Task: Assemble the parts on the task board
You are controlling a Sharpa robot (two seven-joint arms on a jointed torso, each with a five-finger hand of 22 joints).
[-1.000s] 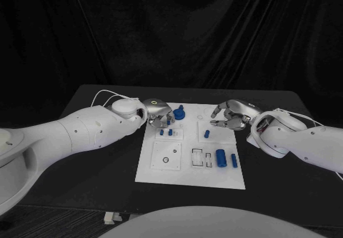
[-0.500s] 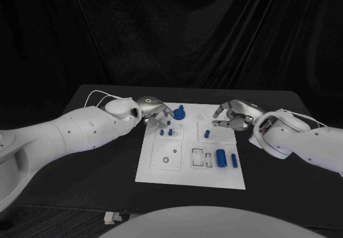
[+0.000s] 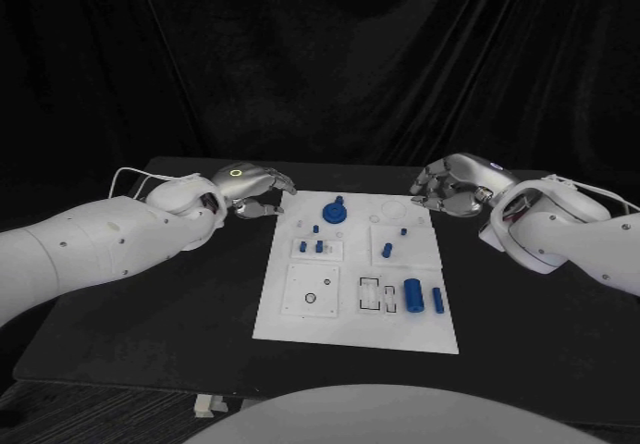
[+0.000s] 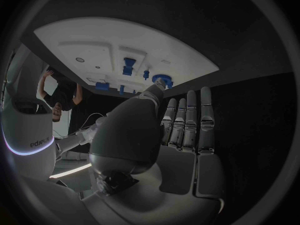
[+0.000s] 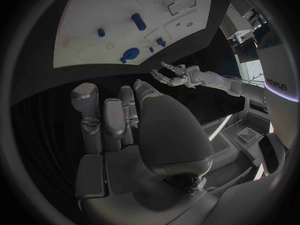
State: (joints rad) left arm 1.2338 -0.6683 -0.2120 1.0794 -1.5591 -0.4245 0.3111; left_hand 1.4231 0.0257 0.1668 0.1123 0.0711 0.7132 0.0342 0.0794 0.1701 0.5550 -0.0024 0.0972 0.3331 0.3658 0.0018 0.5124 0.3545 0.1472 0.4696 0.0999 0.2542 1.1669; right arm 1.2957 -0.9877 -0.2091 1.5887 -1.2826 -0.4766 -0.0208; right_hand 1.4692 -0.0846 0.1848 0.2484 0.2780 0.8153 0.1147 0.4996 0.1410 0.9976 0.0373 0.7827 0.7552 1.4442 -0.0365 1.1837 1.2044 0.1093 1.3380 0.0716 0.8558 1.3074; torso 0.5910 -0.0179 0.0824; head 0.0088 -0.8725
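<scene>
I see both arms have pulled back off the board [image 3: 310, 326] since a second ago: the left hand [image 3: 252, 188] now sits over bare table [image 3: 160, 305] just past the board's far left corner, the right hand [image 3: 456, 187] just past its far right corner. I read this as a step finished or broken off, not a grasp in progress. Left hand is released, fingers straight and apart, nothing in it. Right hand is empty too, fingers curled and only part open. The parts stay on the board: the round blue piece [image 3: 335, 213] at the far edge, small pegs [image 3: 311, 246] mid-left, two pegs [image 3: 386, 249] mid-right, the cylinder [image 3: 413, 295] and a thin bar [image 3: 436, 299] near right. Open table lies wide on both sides; the board's near edge sits well inside the table's front edge, so I have free approach from either flank
</scene>
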